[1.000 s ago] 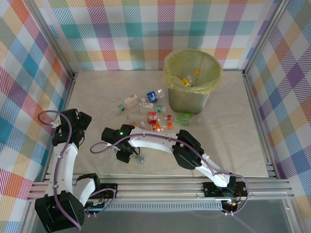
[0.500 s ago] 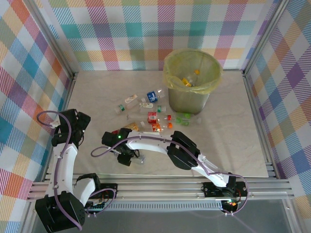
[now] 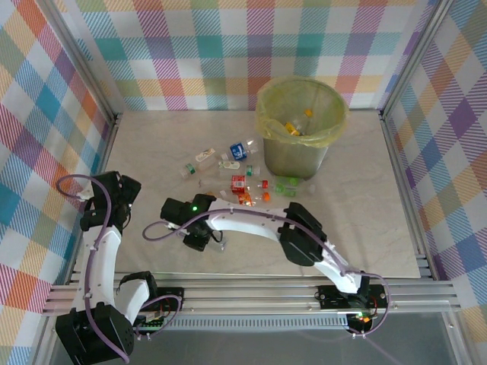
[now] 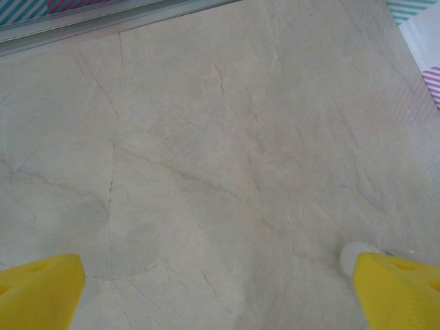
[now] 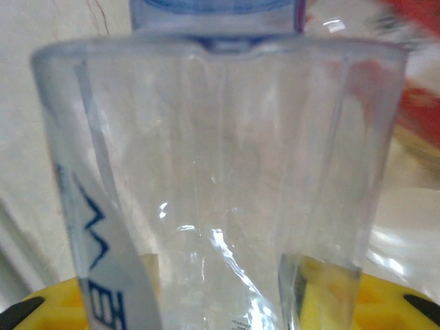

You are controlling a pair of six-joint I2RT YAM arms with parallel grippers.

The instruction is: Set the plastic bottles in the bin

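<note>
Yellow fingers (image 5: 392, 306) of the right gripper (image 3: 202, 239) pinch a clear bottle (image 5: 220, 172) with a blue cap (image 5: 216, 14); the bottle walls are creased at the grip. A white label strip (image 5: 103, 275) runs down its side with dark blue letters, cut off, no word readable. This is near the front edge of the table (image 3: 380, 228), left of centre. The left gripper (image 4: 220, 292) is spread wide with nothing between the tips, over marble-look top near the left edge. A white cap (image 4: 354, 254) sits just beside one tip. Loose bottles (image 3: 240, 182) cluster mid-table, reaching to the foot of the bin (image 3: 297, 160). Their labels are red, blue, green and white, print too small to read. The bin stands toward the far right corner, yellow bag (image 3: 268, 122) folded over the rim, an orange-labelled bottle (image 3: 292, 128) inside. Bare top runs along the right edge and near right corner. A metal rail (image 3: 251, 293) runs along the front edge.
</note>
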